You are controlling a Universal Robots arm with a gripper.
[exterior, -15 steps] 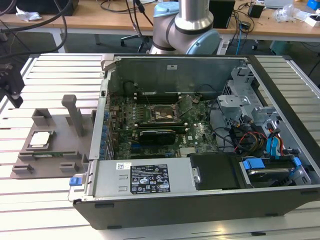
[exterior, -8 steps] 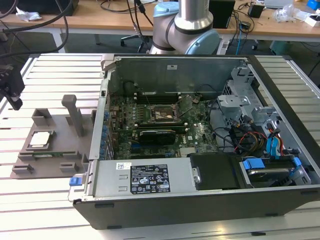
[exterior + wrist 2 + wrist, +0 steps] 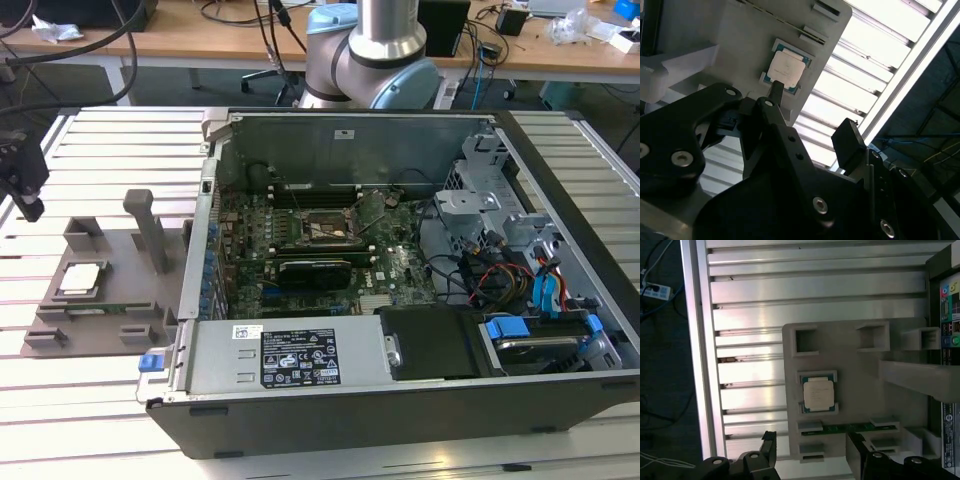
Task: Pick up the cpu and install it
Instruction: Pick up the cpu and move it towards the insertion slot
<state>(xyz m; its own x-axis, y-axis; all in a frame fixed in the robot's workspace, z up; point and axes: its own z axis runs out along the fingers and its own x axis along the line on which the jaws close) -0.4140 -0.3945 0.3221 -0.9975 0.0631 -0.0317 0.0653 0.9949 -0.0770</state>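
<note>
Nearest, gripper: fingers spread, empty, hanging above grey fixture. Then cpu: seated flat in the fixture's recess, presumably kept square for grasping; nine o'clock of computer case, exterior view.

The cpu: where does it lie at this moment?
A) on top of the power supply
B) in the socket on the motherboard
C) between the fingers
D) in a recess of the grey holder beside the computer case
D: the cpu lies flat in the grey holder, at the exterior view's left of the open computer case; the gripper is open and holds nothing.
</note>
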